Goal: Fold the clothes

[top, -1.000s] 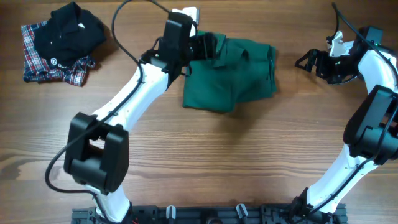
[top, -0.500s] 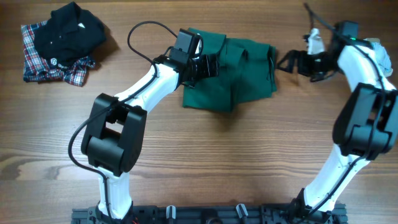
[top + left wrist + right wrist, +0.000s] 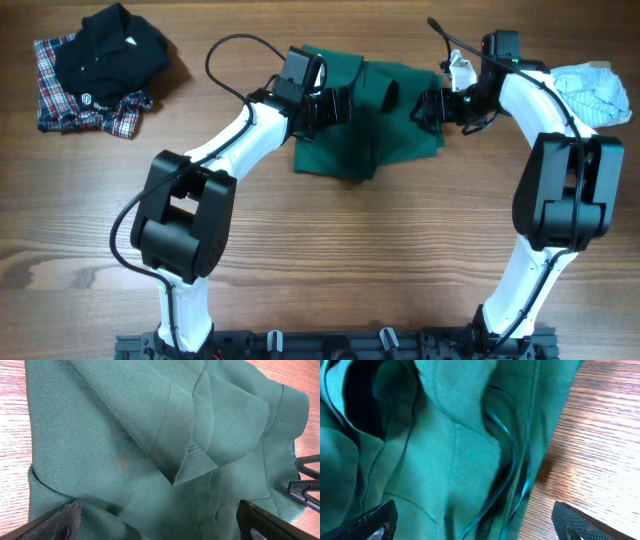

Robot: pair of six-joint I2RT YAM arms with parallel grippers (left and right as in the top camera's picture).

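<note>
Clutter sits at both far corners of the wooden table: a black shirt heaped on a red-blue plaid shirt at the far left, and a small pale blue-white cloth at the far right, just behind the right arm. Both lie well apart from the dark green garment, which is bunched in loose folds at the far middle of the table, between the two grippers. The left gripper hovers over the garment's left part, its jaws spread wide with only cloth beneath them, gripping nothing. The right gripper is at the garment's right edge, its jaws likewise wide apart and empty. Its wrist view shows a thin drawstring cord looping along that edge, beside bare wood. A small white mark shows on the black shirt, too small to read.
</note>
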